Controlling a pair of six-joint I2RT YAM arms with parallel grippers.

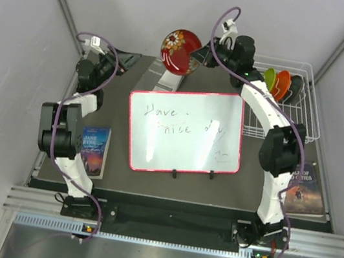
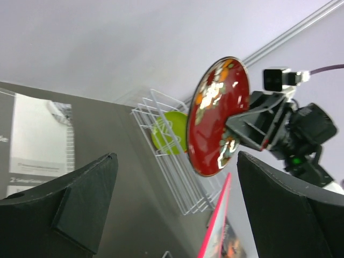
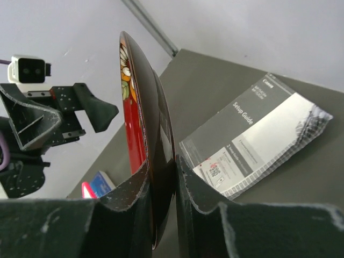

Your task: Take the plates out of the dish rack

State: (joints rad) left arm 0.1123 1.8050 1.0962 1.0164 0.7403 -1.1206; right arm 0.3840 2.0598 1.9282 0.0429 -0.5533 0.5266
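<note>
My right gripper (image 1: 200,56) is shut on the rim of the red floral plate (image 1: 180,52) and holds it on edge in the air, left of the white wire dish rack (image 1: 310,118). The red plate shows edge-on between my fingers in the right wrist view (image 3: 145,140) and face-on in the left wrist view (image 2: 217,115). Lime green (image 1: 269,77), orange (image 1: 282,85) and dark teal (image 1: 295,87) plates stand in the rack. My left gripper (image 1: 118,63) is open and empty to the left of the red plate, facing it.
A pink-framed whiteboard (image 1: 185,130) stands mid-table. A setup guide booklet (image 3: 258,137) lies at the back under the plate. A book (image 1: 94,149) lies near left, another (image 1: 306,188) near right. Grey walls close in both sides.
</note>
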